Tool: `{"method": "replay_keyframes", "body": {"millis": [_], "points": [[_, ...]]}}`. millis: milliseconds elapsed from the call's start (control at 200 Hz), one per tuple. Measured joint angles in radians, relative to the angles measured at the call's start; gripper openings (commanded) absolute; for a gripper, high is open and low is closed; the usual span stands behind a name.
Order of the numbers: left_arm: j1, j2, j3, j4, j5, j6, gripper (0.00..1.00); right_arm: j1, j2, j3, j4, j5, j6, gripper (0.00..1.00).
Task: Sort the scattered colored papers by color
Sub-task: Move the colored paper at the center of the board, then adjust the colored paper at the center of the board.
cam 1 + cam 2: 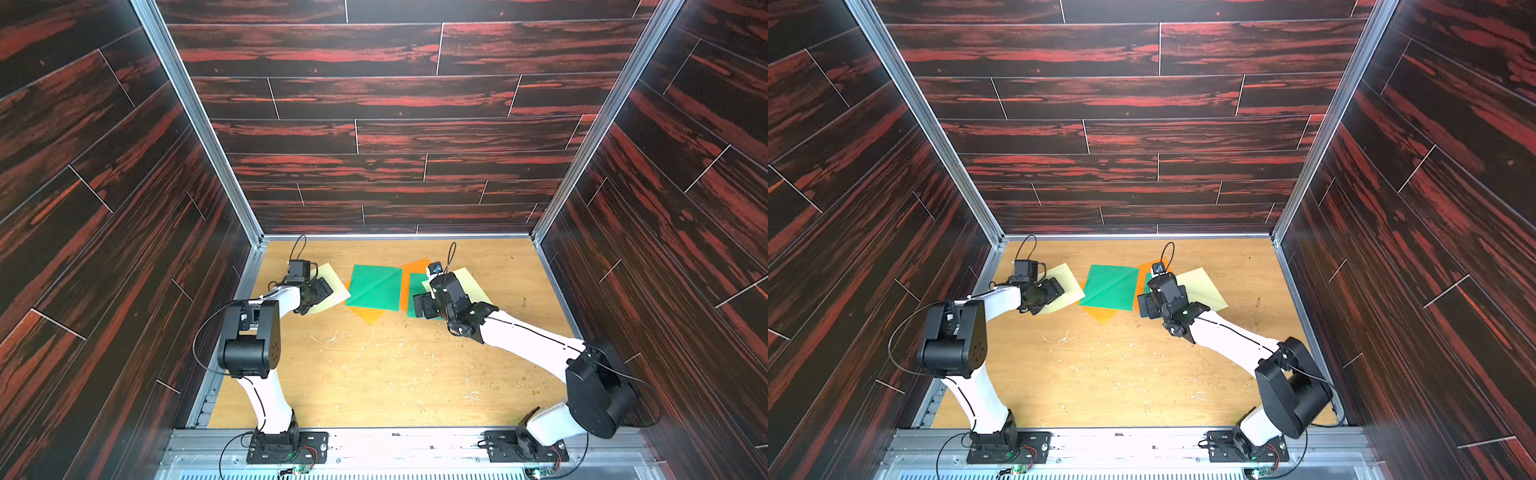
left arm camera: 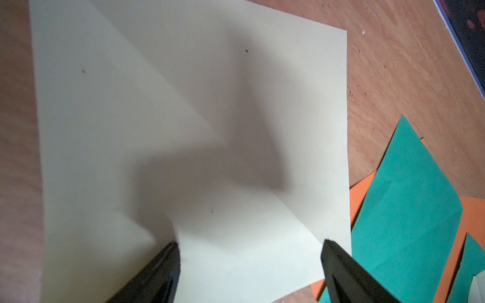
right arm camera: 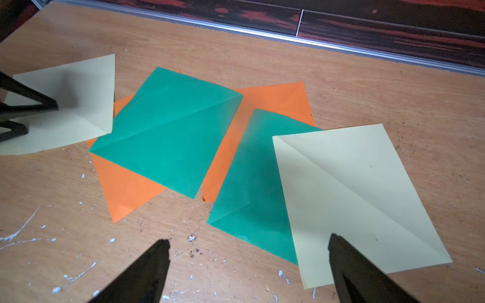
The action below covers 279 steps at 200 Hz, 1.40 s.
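Note:
Several colored papers lie across the far half of the tabletop. A cream sheet (image 1: 336, 282) (image 2: 183, 105) is at the left, with my left gripper (image 2: 251, 242) (image 1: 321, 293) open right over it, both fingers above the sheet. Beside it a creased green sheet (image 1: 374, 289) (image 3: 168, 131) covers an orange one (image 1: 368, 315) (image 3: 126, 189). A second orange sheet (image 3: 275, 99) lies under another green sheet (image 3: 252, 183), which a second cream sheet (image 3: 354, 196) (image 1: 1204, 286) overlaps. My right gripper (image 3: 248, 238) (image 1: 422, 305) is open and empty, one finger over bare wood, one over that cream sheet's near corner.
The tan tabletop (image 1: 395, 374) is scratched and dotted with white flecks in its near half. Dark red-streaked walls (image 1: 395, 166) on aluminium frames enclose it at the back and both sides. Both arm bases are bolted to a metal rail (image 1: 399, 444) at the front edge.

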State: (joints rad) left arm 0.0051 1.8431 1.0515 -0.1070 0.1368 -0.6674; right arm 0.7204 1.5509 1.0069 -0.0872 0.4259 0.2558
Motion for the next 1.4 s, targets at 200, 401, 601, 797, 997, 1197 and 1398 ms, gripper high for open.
{"method": "replay_keyframes", "body": {"millis": [200, 401, 601, 797, 997, 1197, 1398], "points": [[-0.025, -0.138, -0.193, 0.098, 0.005, -0.065, 0.89, 0.013, 0.067, 0.032, 0.0, -0.032, 0.003, 0.98], [-0.06, -0.274, -0.327, 0.084, 0.011, -0.105, 0.89, 0.014, 0.162, 0.166, -0.002, -0.115, 0.002, 0.98], [-0.097, -0.431, -0.422, -0.066, 0.02, -0.119, 0.89, 0.014, 0.311, 0.399, -0.03, -0.253, -0.008, 0.98], [-0.099, -0.618, -0.463, -0.2, 0.013, -0.117, 0.92, 0.014, 0.435, 0.571, -0.063, -0.397, -0.002, 0.98], [-0.099, -0.866, -0.468, -0.211, -0.076, -0.145, 0.95, 0.014, 0.597, 0.749, -0.114, -0.612, 0.013, 0.9], [-0.099, -0.852, -0.468, -0.272, -0.205, -0.202, 0.95, 0.015, 0.774, 0.922, -0.232, -0.829, -0.002, 0.87], [-0.099, -0.718, -0.515, -0.321, -0.245, -0.264, 0.95, 0.015, 0.789, 0.871, -0.277, -0.944, -0.014, 0.85]]}}
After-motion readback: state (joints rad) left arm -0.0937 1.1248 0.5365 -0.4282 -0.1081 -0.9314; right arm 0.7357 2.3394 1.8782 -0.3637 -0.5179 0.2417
